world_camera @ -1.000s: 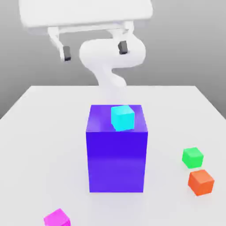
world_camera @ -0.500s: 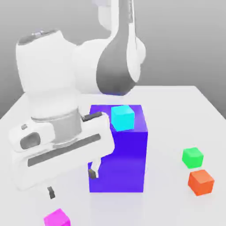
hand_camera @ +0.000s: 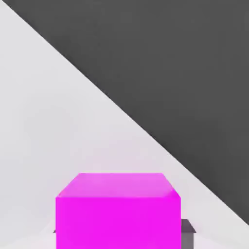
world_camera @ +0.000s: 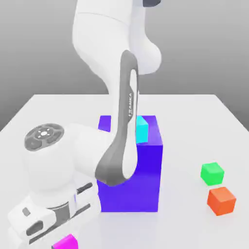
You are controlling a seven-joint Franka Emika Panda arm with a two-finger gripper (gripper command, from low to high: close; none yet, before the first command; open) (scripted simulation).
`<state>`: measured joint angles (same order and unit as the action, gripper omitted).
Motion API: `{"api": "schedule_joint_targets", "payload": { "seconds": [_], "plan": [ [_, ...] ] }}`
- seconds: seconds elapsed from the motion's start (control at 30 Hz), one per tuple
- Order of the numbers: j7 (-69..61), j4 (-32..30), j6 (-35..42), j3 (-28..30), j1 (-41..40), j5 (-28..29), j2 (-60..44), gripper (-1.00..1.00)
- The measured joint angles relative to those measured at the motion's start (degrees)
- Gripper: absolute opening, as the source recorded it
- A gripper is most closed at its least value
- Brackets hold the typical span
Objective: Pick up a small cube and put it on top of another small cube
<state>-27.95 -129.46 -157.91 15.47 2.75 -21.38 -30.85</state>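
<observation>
Magenta cube [hand_camera: 116, 214] (on white table [hand_camera: 58, 131]) directly under gripper [world_camera: 46, 221].

The exterior view looks from above the table's [world_camera: 44, 104] near edge, tilted down and facing the arm [world_camera: 114, 73], which rises through the middle of the frame; the blue block [world_camera: 141, 170] sits at centre, far enough off that most of the tabletop fits. The hand view sits very low and close, looking straight down at the pink cube [hand_camera: 116, 214] in its lower middle. Both views share that cube [world_camera: 66, 242], at the exterior frame's bottom edge.
</observation>
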Motion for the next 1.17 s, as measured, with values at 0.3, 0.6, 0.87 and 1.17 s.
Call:
{"api": "schedule_joint_targets", "payload": {
  "seconds": [0.3,0.6,0.87,1.17],
  "plan": [
    [4.88,-1.41,6.95,2.13,8.92,8.73,8.45,-1.0],
    [3.58,-14.11,5.89,-9.57,24.1,16.41,20.9,-1.0],
    [-0.57,-30.68,3.63,-20.36,41.63,20.19,36.68,-1.0],
    [0.97,-31.19,-7.24,-20.09,41.72,22.83,26.23,1.0]
  ]
}}
